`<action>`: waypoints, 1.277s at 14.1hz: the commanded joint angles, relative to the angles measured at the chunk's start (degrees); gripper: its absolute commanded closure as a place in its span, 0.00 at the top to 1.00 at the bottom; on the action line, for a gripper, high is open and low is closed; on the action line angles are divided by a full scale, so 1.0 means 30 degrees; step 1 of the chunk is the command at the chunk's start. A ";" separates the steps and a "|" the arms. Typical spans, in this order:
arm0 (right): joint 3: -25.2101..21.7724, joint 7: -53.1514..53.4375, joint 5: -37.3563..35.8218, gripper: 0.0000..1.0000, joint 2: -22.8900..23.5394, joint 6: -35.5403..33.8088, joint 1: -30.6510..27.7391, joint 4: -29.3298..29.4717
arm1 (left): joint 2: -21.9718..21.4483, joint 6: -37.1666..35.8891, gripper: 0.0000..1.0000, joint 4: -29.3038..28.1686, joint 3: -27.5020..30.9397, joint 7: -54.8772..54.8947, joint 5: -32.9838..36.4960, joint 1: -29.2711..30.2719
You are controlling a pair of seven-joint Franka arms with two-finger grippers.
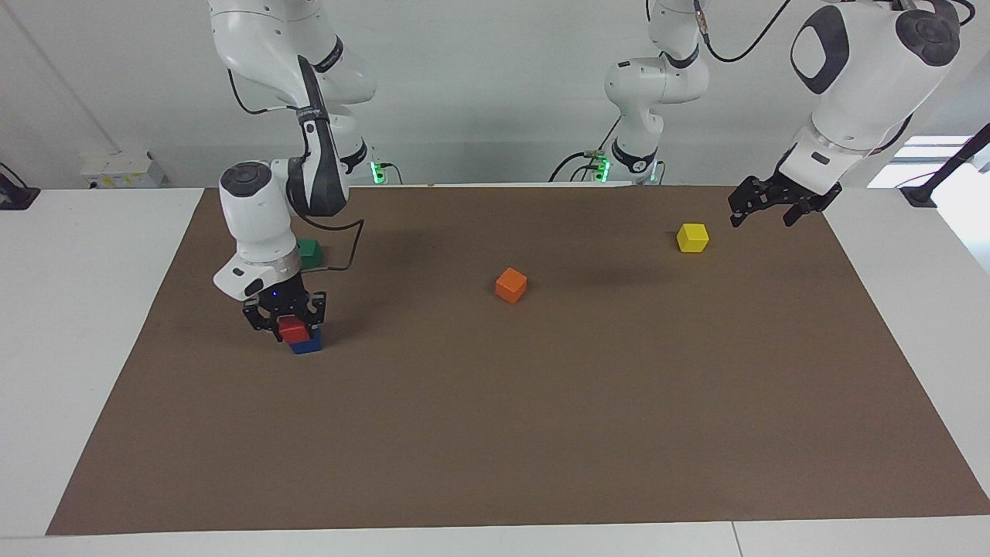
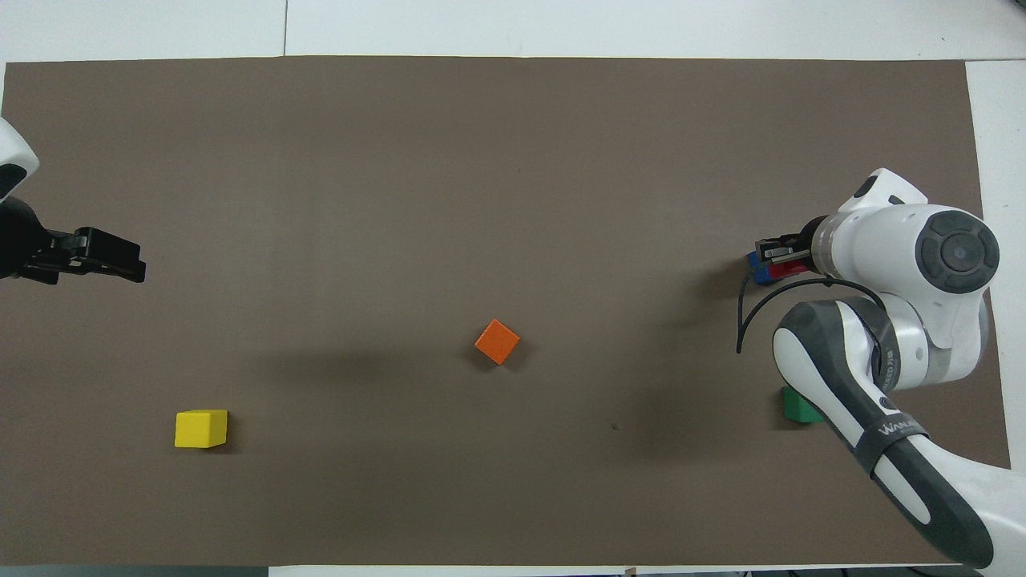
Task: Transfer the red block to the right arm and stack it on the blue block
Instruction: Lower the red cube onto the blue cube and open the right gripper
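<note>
Red block (image 1: 293, 329): rigid, seemingly light cube; best gripped on flat opposite sides. Right gripper (image 1: 283, 323) held it, jaws clamped, on blue block (image 1: 307, 344). Left gripper (image 1: 780, 207) waited, jaws open.

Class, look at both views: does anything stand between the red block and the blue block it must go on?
Nothing visible does. The right gripper holds the red block directly on the blue block.

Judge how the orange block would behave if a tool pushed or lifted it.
The orange block looks like a rigid, flat-faced cube, so it should slide on the brown mat rather than roll. Its squat shape makes tipping unlikely. It lies apart from other blocks, and small as it is, it is probably light.
</note>
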 commanded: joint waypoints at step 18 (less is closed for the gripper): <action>0.0163 -0.0208 0.2816 1.00 0.0121 -0.7204 -0.0135 0.4687 | -0.0541 0.0127 1.00 -0.0541 0.0125 -0.0671 -0.0136 0.0028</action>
